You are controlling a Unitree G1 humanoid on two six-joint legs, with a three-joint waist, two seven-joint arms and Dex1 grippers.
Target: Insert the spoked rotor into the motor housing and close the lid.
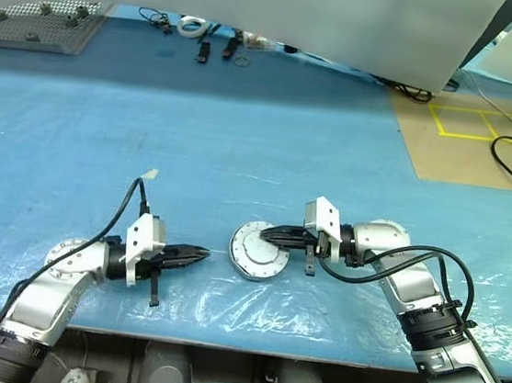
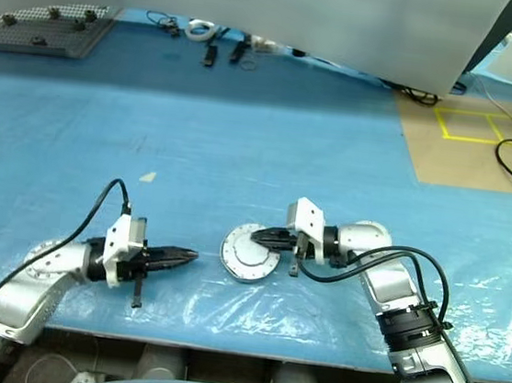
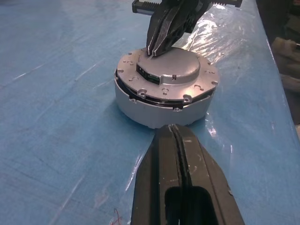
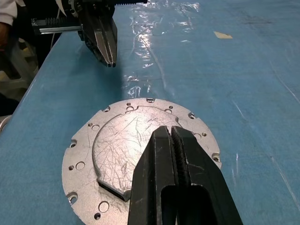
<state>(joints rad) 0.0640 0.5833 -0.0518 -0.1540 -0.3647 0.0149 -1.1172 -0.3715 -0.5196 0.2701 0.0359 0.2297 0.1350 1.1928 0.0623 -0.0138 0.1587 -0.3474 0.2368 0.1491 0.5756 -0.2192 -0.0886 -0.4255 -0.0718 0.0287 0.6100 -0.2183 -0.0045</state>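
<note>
Lid (image 1: 258, 252) on motor housing (image 3: 140, 101), right pincer (image 1: 266, 235) above

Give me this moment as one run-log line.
lid: seated on motor housing | right pincer: shut, tips over the lid | left pincer: shut, beside housing, apart | surface: blue sheet

Blue sheet (image 1: 243, 144) spread wide, glossy plastic film (image 1: 335, 311) along the near edge. Perforated grey tray (image 1: 39, 24) far left, white ring (image 1: 192, 25) nearby, yellow floor tape (image 1: 476, 124) far right.
</note>
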